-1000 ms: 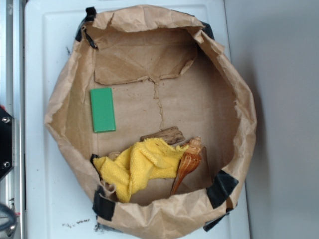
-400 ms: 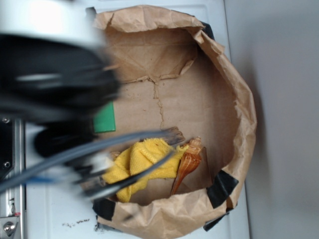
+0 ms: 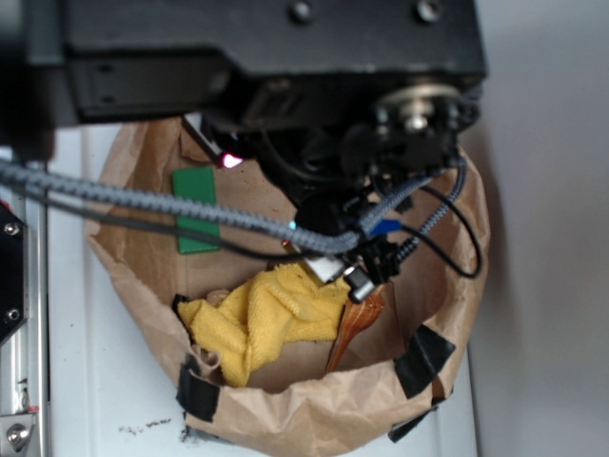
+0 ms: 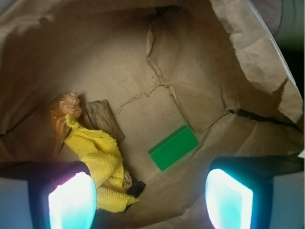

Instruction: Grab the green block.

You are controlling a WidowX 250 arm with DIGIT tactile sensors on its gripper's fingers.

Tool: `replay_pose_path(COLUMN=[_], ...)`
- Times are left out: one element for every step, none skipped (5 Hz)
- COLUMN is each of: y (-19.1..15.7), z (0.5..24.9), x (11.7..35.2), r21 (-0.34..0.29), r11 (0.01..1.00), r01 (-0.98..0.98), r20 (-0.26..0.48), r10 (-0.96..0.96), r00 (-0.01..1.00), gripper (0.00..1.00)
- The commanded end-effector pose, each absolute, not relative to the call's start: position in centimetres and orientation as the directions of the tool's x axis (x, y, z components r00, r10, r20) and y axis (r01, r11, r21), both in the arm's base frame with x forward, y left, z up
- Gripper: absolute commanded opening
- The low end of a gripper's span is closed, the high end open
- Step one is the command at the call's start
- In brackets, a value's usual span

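Inside the paper bag (image 4: pixel 248 52), the green block (image 4: pixel 173 147) lay flat below the spread, empty gripper (image 4: pixel 150 200), between its fingers.

green block (image 3: pixel 196 211) partly behind cables, wooden piece hidden by arm in exterior view, gripper (image 4: pixel 150 200) fingers cropped

Crinkly matt brown paper for the bag (image 4: pixel 119 62), creased all over, cracked along the floor, patched at the rim with matt black tape (image 3: pixel 423 357). Smooth, plain plastic-looking finish on the green block (image 4: pixel 173 147), slight sheen. Fuzzy terry weave on the yellow cloth (image 4: pixel 97 157). Rough, grainy bark-like wood on the brown piece (image 4: pixel 104 119). Glossy amber shell (image 3: pixel 357 324), ridged at the tip. Matt black casing and braided grey cable sleeve (image 3: pixel 181 211) on the arm. Smooth white worktop (image 3: pixel 86 381), scuffed near the bottom edge.
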State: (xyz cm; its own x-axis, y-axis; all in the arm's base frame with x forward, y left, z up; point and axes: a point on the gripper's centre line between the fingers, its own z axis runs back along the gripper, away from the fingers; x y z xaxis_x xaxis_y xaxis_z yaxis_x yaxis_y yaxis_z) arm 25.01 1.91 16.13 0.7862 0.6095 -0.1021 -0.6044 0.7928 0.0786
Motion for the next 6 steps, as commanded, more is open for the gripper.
replay_pose_path(y=[3.3,5.0,5.0,4.9,5.0,6.0], z=[17.5,14.4,11.8,9.3,7.8,7.1], x=[25.1,24.9,24.8,24.7,24.7,23.7], r21=[0.049,0.042,0.075,0.052,0.048,0.051], r11=[0.778,0.676,0.631,0.562,0.552,0.566], r01=[-0.626,-0.735,-0.772,-0.826,-0.832,-0.823], r20=[-0.051,0.020,0.065,0.104,0.124,0.121], r10=[0.628,0.735,0.769,0.819,0.824,0.814], r00=[0.777,0.678,0.635,0.564,0.553,0.568], gripper=[1.00,1.00,1.00,1.00,1.00,1.00])
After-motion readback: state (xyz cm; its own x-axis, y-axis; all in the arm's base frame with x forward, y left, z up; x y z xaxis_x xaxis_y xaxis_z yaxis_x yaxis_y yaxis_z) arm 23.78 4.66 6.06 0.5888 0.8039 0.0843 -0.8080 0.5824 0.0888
